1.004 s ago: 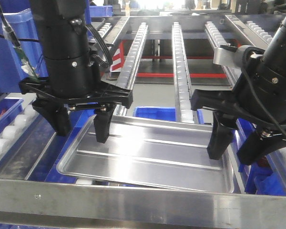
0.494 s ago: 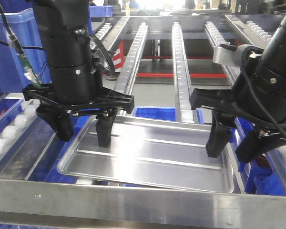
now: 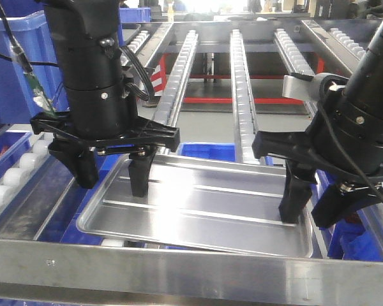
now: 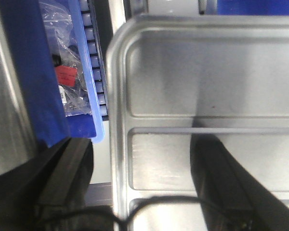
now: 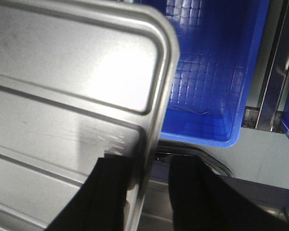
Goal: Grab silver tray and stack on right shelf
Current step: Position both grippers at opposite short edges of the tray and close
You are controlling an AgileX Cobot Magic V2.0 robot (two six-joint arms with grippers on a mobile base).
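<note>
Roller rails of a sloped shelf (image 3: 242, 83) fill the background, closed at the front by a brushed steel bar (image 3: 179, 268), and blue bins (image 3: 207, 152) are seen behind and beside it. The silver tray (image 3: 198, 207) is laid just behind the bar, open side up and slightly tilted, its two long ribs running left to right. Where exactly on the shelf it is meant to be stacked cannot be told from these views.

The tray's left end is straddled by the left hand (image 3: 110, 183). One finger is set down inside the tray and the other hangs outside the rim. A clear gap is left on both sides in the left wrist view, so this hand is held wide. The right end is straddled likewise by the right hand (image 3: 311, 215). In the right wrist view its inner finger (image 5: 113, 192) is seen over the tray floor, close against the rim wall, while the outer finger (image 5: 202, 192) is kept apart from the rim, so this hand too is parted, not clamped.

The grasp is judged to be the step in hand, with nothing yet gripped. For the next move, both hands would have to be closed on the opposite rims together and evenly, so that the thin, smooth metal is not tipped or twisted. Only then could the tray be raised level, clear of the bar, and carried to its place.
</note>
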